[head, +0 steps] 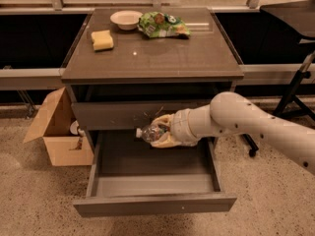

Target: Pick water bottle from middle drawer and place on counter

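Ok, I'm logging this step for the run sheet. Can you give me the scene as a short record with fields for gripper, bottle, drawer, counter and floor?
gripper: the gripper is over the rear of the open drawer, closed on the bottle
water bottle: the water bottle is held on its side, white cap toward the picture's left
middle drawer: the middle drawer is pulled open
counter: the counter holds a bowl, a yellow sponge and a green snack bag; bottle not yet on it
floor: cardboard box beside the cabinet

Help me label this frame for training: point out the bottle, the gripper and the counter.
bottle [148, 132]: camera view, on its clear body beside the cap.
gripper [161, 131]: camera view, midway between its fingertips, shut on the bottle over the drawer [152, 204].
counter [157, 55]: camera view, on its bare middle.
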You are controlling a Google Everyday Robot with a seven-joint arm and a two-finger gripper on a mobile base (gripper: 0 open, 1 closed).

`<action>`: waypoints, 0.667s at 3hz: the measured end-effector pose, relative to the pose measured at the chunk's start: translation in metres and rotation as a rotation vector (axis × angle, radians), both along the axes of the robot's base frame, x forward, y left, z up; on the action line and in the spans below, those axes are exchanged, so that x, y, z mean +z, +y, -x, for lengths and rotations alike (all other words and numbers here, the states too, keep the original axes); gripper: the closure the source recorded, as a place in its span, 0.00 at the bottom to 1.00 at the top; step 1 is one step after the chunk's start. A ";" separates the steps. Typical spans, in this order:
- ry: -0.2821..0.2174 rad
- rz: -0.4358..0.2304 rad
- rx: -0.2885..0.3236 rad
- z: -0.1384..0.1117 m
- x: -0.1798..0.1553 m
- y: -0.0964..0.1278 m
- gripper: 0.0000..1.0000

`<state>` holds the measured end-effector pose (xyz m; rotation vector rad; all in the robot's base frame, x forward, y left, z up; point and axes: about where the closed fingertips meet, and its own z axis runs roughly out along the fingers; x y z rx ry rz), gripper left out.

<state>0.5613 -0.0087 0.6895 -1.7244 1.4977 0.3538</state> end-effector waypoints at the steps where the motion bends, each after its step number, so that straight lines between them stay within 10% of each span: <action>1: -0.074 -0.022 -0.002 -0.028 0.060 -0.018 1.00; 2: -0.144 -0.036 0.003 -0.050 0.116 -0.034 1.00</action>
